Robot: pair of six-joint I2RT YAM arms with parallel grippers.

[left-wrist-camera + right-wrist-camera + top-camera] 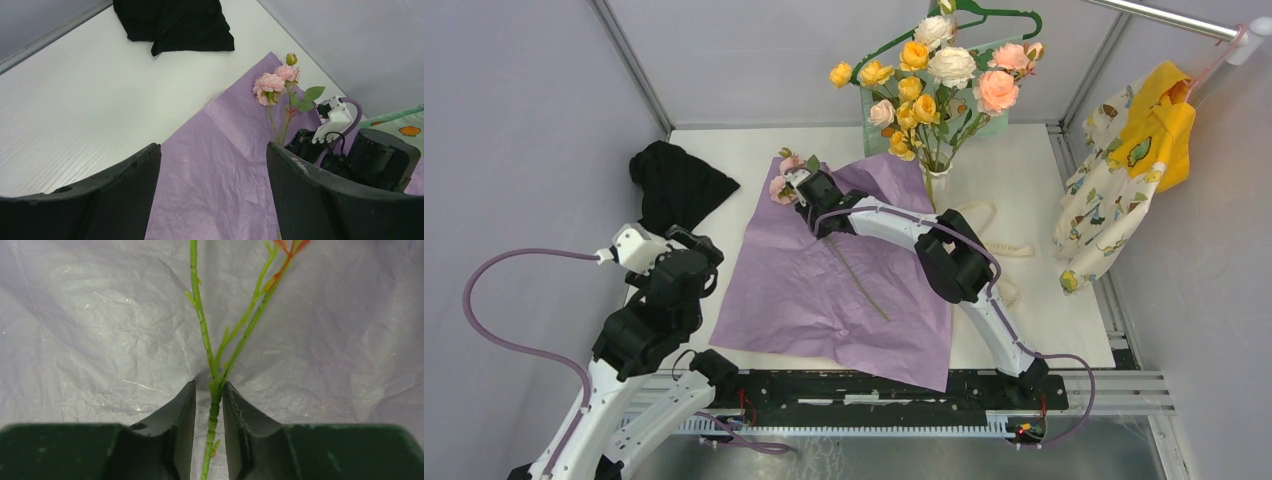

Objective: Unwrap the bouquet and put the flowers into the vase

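Observation:
The purple wrapping paper (824, 300) of the bouquet lies spread flat on the table. One pink flower (784, 185) lies on it, its thin stem (859, 280) running toward the near right. My right gripper (809, 195) is low over the paper. Its jaws (210, 390) are narrowed around the green stem (212, 415), with a thin gap left on one side. Several yellow, cream and pink flowers (934, 75) stand in the vase (931, 185) at the back. My left gripper (699, 245) hovers open at the paper's left edge (213, 150), holding nothing.
A black cloth (679, 185) lies at the back left of the table. Cream ribbon (994, 235) curls on the table right of the paper. A child's garment (1124, 170) hangs from a rail at the right. A green hanger (984, 15) shows behind the vase.

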